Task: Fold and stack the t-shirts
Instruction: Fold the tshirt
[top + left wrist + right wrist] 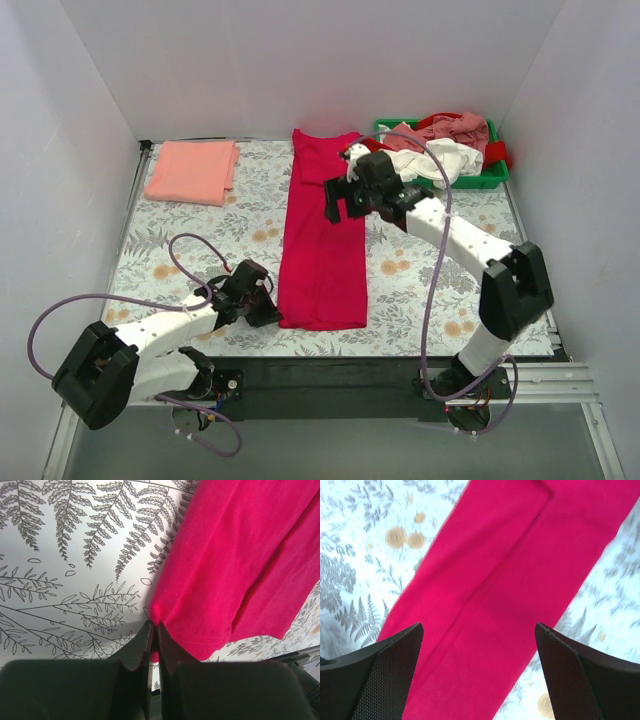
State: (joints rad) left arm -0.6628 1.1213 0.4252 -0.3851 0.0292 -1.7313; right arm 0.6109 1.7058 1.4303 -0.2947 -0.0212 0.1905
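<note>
I see the crimson t-shirt (322,240) lying as a long, narrow strip down the middle of the table (200,235), folded lengthwise with one soft crease running along it. My left gripper (154,630) is pinched on its near-left hem corner. My right gripper (479,630) hangs above the strip, fingers spread wide.

crimson t-shirt (240,555): matt fine-knit cloth | table cover (75,580): smooth, matt | right end effector (479,626) pads (385,680): rough, mesh-textured
</note>
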